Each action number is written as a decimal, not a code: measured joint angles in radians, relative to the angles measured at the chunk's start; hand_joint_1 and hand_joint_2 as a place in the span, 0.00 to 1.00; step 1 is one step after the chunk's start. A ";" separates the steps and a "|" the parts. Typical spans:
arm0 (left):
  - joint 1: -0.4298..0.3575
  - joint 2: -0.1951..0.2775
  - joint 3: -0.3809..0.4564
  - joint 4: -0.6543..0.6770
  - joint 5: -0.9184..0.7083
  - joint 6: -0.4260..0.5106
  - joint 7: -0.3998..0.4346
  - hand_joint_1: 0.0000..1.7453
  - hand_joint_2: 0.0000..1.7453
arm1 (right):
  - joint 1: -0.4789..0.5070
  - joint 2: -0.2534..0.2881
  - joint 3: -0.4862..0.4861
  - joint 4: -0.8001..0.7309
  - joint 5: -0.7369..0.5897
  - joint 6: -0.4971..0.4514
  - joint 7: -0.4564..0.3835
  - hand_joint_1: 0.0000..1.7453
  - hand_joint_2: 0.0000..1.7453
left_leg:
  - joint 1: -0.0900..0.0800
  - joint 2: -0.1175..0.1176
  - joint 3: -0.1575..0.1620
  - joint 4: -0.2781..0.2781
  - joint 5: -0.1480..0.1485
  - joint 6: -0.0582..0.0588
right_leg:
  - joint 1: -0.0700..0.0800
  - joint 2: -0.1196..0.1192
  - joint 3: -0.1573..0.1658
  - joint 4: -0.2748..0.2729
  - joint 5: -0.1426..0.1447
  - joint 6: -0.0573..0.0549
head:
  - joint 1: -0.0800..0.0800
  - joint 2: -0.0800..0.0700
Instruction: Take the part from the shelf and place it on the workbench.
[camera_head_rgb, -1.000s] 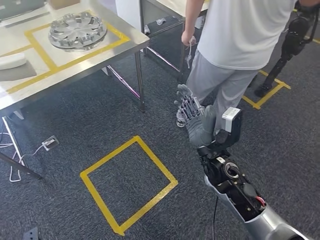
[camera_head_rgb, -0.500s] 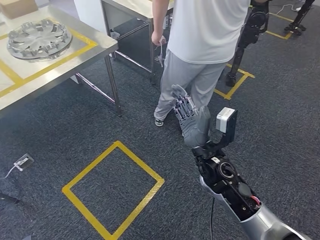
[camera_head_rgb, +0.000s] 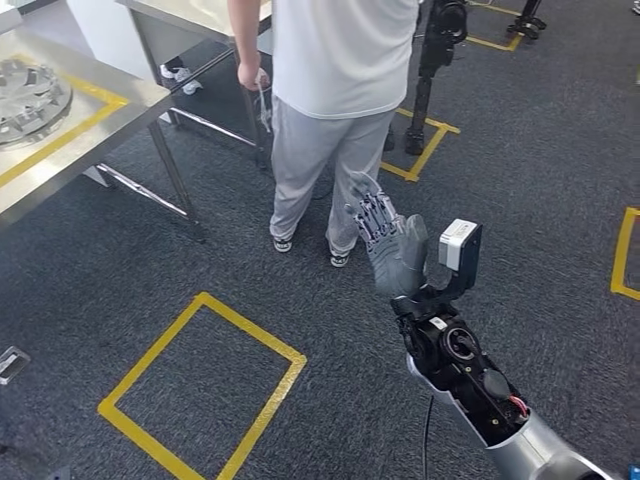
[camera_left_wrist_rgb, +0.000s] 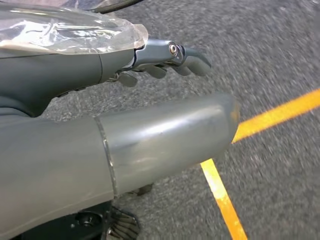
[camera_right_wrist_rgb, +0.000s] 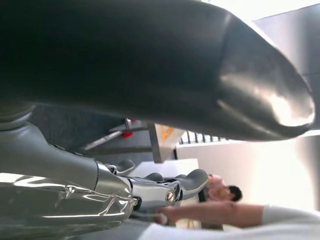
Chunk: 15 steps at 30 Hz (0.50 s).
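A silver wheel cover lies inside yellow tape on the steel workbench at the far left of the head view, cut off by the picture's edge. My right hand is raised at mid-height in front of me, fingers spread and empty, far from the bench and close to a person's legs. In the right wrist view the same hand holds nothing. My left hand hangs over the carpet with its fingers stretched out and nothing in it.
A person in a white shirt and grey trousers stands just beyond my right hand. A yellow tape square marks the dark carpet below. A second steel table and another robot's dark legs stand further back.
The camera has swung to the right: the workbench and wheel cover have slid to the left edge and the person now stands in the middle. My right hand keeps its raised, empty pose.
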 joint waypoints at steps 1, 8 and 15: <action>0.000 0.000 0.000 0.000 -0.003 0.000 0.001 0.00 0.00 | 0.000 0.000 0.000 -0.001 0.003 -0.002 0.001 0.00 0.00 | 0.002 -0.028 -0.022 0.050 -0.030 -0.004 | -0.003 0.011 0.001 -0.003 0.004 -0.004 | -0.004 0.000; -0.005 -0.002 0.000 0.000 -0.031 0.012 0.018 0.00 0.00 | 0.008 0.000 -0.003 -0.006 0.023 -0.037 0.018 0.00 0.00 | 0.009 -0.098 -0.073 0.126 -0.010 -0.006 | -0.003 0.102 -0.004 0.000 0.008 -0.007 | -0.012 0.000; -0.035 -0.023 0.000 0.000 -0.065 0.020 0.035 0.00 0.00 | 0.039 -0.003 -0.023 -0.035 0.066 -0.077 0.031 0.00 0.00 | 0.014 -0.114 -0.003 -0.032 0.041 0.021 | -0.006 0.132 -0.042 0.039 -0.010 0.031 | -0.007 0.000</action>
